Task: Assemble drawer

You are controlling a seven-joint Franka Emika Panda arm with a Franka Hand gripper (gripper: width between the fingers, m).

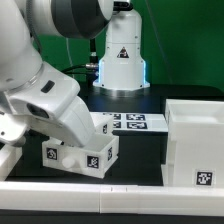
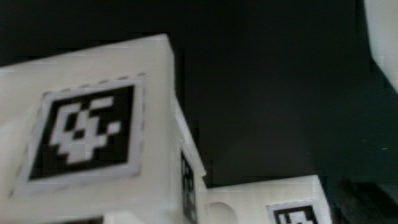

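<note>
**Your gripper is low over the small tray at the exterior view's left; its jaw state can't be read.**

At the exterior view's left, the white arm (image 1: 45, 95) reaches down and puts the gripper (image 1: 70, 135) right over the small tray (image 1: 82, 150). The wrist body hides the fingers, so you cannot tell whether the jaws are parted, closed or gripping the tray. The tray is a matte white boxy piece on the black table (image 1: 140, 160), with square tags (image 1: 93, 160) on the sides facing you. In the blurred wrist view, one of the square tags (image 2: 80, 125) fills a white face close to the camera. Just beyond the tray, toward the middle, the marker board (image 1: 125, 122) lies flat. At the far right stands the large shell (image 1: 195, 140), white and cube-like, with one small tag low on its front, well apart from the tray.
</note>
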